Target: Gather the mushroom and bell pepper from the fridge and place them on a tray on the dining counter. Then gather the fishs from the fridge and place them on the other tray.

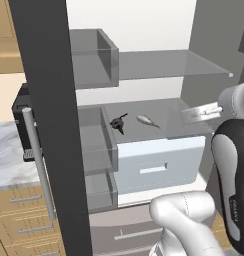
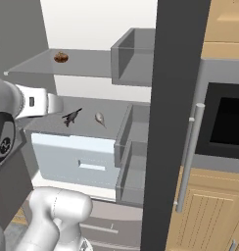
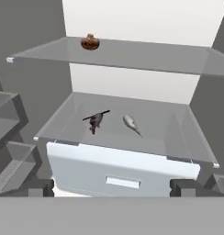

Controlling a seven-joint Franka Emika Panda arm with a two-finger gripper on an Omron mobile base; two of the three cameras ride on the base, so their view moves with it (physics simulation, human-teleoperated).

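The fridge (image 1: 144,65) stands open in front of me. The mushroom (image 3: 90,42), a tiny brown lump, sits on the upper glass shelf, and the right base view shows the mushroom (image 2: 61,57) at that shelf's left. Two fish lie on the lower shelf: a dark fish (image 3: 95,120) and, to its right, a silvery fish (image 3: 131,124). From the left base view the dark fish (image 1: 119,122) and the silvery fish (image 1: 146,120) lie side by side. My gripper (image 3: 111,189) is open and empty, in front of the shelves and apart from everything. The bell pepper, both trays and the dining counter are out of view.
A white drawer (image 1: 159,162) juts out under the fish shelf. The left fridge door (image 1: 44,125) with its bar handle (image 1: 39,165) and the right fridge door (image 2: 175,122) flank the opening, both lined with grey bins. A marbled counter (image 1: 4,150) lies left.
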